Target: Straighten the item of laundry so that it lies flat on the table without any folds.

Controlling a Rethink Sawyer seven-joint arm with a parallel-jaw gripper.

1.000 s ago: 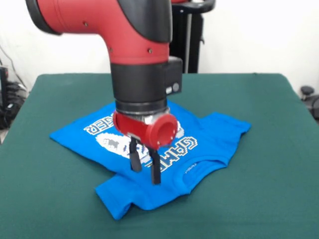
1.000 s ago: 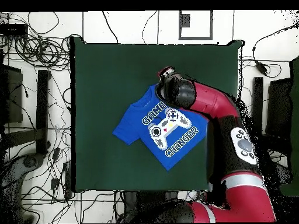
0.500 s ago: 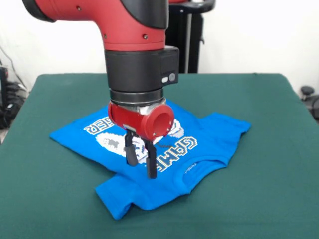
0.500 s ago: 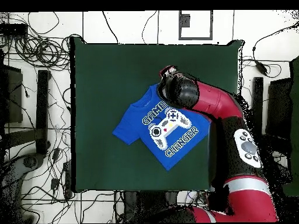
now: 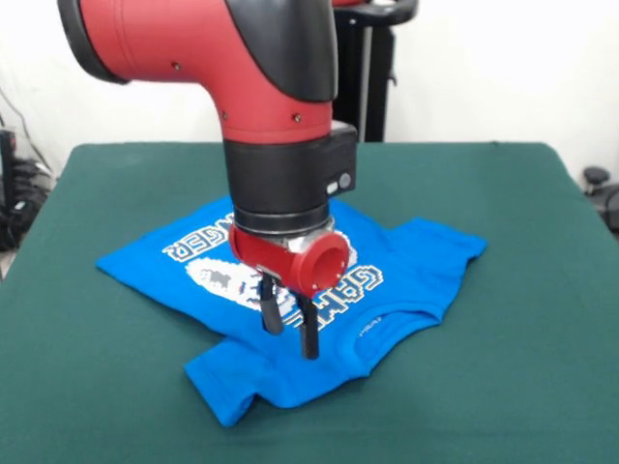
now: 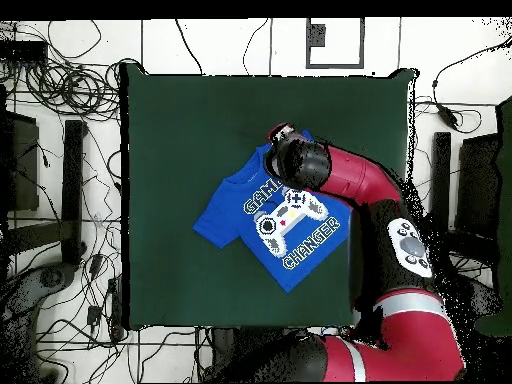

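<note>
Blue T-shirt (image 5: pixel 290 300) lies near middle of green table (image 5: pixel 542 290), closer to robot-side edge, set diagonally to table edges. Print faces up (white lettering, controller graphic). Near-edge sleeve bunched; collar area wrinkled. Gripper (image 5: pixel 290 335) hangs over shirt's collar end; two black fingers (image 5: pixel 272 307) point down, narrow gap between them, nothing gripped. Tip contact with cloth: cannot tell.

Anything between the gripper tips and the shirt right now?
Nothing: in the front view the open gripper hangs directly over the T-shirt near the collar; I cannot tell whether it touches.
</note>
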